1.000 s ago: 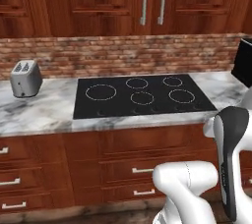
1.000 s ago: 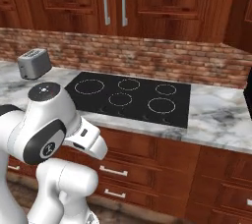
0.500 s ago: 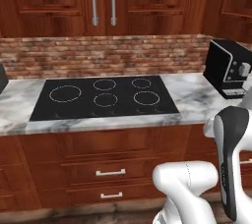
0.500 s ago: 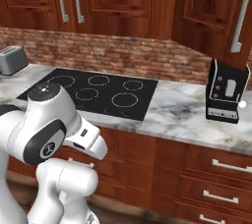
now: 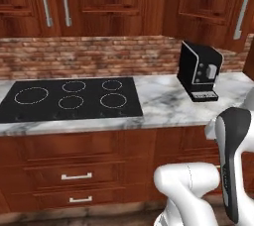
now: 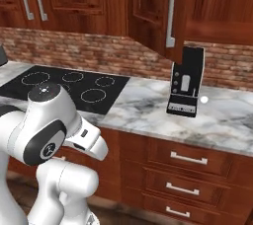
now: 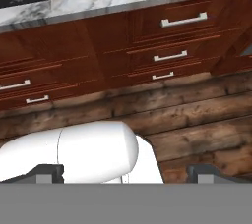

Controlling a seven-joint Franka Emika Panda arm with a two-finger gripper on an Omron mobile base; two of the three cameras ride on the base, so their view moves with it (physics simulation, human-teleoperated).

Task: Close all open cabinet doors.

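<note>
Open cabinet door far above spread gripper.

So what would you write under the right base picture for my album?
An open cabinet door swings out above a black coffee machine on the marble counter, beside the black stovetop.

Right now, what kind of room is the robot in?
A kitchen, it looks like. There is a black cooktop set into a marble counter, a black coffee machine standing on it, and reddish-brown wooden cabinet doors hanging above a brick wall.
</note>
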